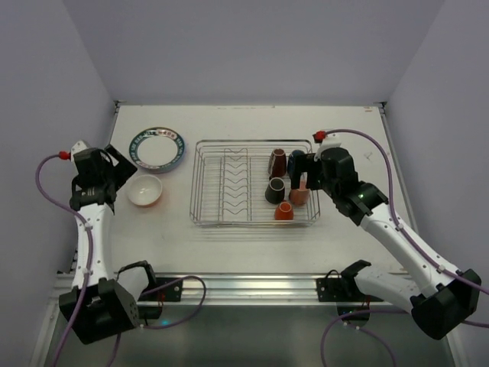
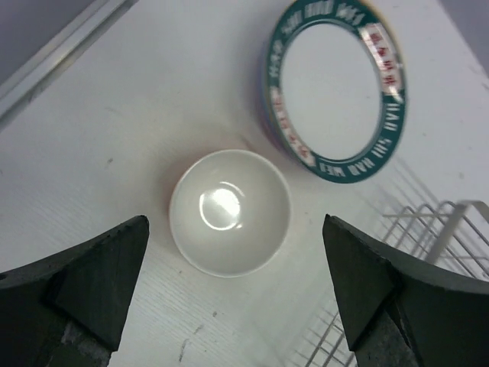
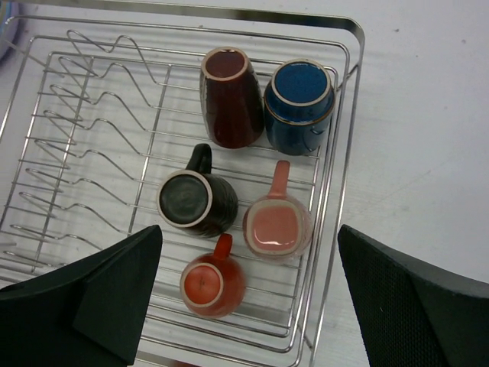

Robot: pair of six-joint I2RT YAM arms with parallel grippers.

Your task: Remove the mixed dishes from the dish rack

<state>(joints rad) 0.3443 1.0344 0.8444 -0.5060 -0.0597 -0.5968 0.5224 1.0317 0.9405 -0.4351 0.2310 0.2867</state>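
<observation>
The silver wire dish rack (image 1: 200,183) stands mid-table. In its right end are a maroon mug (image 3: 229,95), blue mug (image 3: 299,99), black mug (image 3: 191,200), pink mug (image 3: 276,225) and orange mug (image 3: 212,284), all bottom up. My right gripper (image 3: 250,229) is open and empty above the pink and orange mugs; it also shows in the top view (image 1: 299,174). The bowl (image 2: 229,191), white inside, sits upright on the table left of the rack. My left gripper (image 2: 234,220) is open and empty above it. A dark-rimmed white plate (image 2: 336,88) lies beyond the bowl.
The rack's zigzag plate dividers (image 3: 76,115) hold nothing. The plate (image 1: 157,148) seems to rest on another with a lavender edge. Side walls enclose the table left and right. A metal rail (image 1: 252,287) runs along the near edge.
</observation>
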